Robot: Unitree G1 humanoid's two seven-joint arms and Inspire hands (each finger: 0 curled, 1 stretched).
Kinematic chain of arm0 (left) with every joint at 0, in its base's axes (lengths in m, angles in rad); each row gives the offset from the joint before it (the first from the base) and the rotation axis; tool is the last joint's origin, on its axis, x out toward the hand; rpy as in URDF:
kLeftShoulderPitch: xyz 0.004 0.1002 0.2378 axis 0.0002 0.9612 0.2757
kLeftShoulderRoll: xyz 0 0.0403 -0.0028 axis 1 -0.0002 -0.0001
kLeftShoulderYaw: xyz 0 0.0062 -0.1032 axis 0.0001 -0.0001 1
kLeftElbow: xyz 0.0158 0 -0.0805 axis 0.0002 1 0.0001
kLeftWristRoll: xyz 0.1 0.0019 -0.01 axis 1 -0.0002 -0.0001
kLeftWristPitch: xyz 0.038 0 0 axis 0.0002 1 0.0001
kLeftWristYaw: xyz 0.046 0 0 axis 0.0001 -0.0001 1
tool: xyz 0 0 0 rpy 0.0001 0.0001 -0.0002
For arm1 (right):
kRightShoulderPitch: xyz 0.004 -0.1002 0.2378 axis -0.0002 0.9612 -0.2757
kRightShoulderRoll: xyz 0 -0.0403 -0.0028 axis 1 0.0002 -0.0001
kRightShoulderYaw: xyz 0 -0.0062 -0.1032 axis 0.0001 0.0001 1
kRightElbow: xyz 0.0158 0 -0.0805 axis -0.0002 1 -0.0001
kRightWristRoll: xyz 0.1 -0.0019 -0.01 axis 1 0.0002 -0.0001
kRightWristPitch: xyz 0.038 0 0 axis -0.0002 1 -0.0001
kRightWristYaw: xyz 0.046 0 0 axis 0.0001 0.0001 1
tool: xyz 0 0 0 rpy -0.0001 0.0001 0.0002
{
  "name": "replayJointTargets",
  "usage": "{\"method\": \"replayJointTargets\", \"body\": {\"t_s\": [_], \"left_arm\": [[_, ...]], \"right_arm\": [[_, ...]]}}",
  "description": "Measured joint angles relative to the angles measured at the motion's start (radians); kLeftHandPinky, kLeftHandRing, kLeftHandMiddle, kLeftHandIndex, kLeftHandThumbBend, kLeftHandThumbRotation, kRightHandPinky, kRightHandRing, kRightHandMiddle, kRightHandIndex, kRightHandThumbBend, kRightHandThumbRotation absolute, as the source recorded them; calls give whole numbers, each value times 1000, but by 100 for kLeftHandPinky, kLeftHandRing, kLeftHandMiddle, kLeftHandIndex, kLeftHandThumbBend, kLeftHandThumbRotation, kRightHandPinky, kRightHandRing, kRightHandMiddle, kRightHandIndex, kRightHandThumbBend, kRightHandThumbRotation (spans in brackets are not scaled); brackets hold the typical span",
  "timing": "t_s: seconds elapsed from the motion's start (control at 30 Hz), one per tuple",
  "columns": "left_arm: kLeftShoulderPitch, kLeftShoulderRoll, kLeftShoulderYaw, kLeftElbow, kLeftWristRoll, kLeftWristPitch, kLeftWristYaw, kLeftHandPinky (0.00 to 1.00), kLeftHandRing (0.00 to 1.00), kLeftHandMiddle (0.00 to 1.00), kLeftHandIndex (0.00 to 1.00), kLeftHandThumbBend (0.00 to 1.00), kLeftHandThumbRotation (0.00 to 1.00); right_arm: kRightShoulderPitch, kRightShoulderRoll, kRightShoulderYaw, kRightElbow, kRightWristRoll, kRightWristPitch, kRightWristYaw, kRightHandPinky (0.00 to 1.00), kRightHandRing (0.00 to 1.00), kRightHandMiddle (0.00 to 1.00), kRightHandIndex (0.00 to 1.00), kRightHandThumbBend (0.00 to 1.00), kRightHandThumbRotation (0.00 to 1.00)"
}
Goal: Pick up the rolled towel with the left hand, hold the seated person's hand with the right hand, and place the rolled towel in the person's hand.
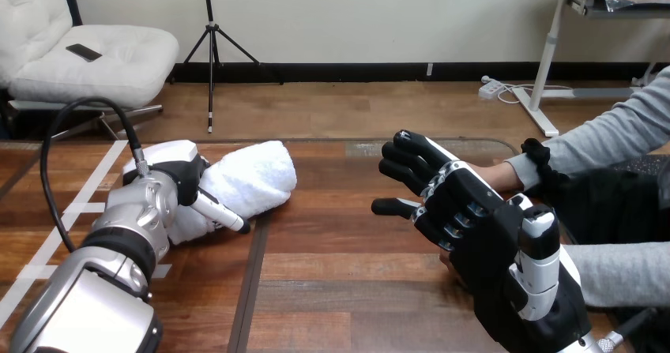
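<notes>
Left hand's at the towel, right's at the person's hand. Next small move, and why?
Probably close the left hand's fingers around the rolled towel. The towel lies on the table with that hand against it, and the right hand is at the person's wrist, so gripping seems the missing step.

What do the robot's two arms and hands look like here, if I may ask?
The left arm is a rounded, ribbed silver forearm; the left hand is black with a white shell. The right hand is bulky and black, its jointed fingers trimmed in silver-white, with white shells on its back.
</notes>
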Motion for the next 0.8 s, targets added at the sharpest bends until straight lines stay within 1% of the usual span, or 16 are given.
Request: {"method": "replayJointTargets", "body": {"t_s": [0.13,0.17,0.23,0.5,0.8], "left_arm": [[-3,1,0,0,0,0,0,63,76,82,82,89,36],[-4,2,0,-1,1,0,1,61,74,80,81,89,33],[-5,3,-1,-1,2,0,5,59,72,79,80,89,30],[-5,4,-4,-1,9,0,21,53,68,75,78,88,18],[-3,3,-24,-1,17,0,41,49,65,73,76,86,11]], "right_arm": [[0,0,0,0,0,0,0,77,93,93,89,91,100],[0,0,0,0,0,0,0,77,94,93,89,91,100],[0,0,0,0,0,0,0,77,94,93,90,91,100],[-1,1,0,0,0,0,0,77,94,93,90,91,100],[-2,3,0,0,0,0,-1,77,94,93,90,92,100]]}}
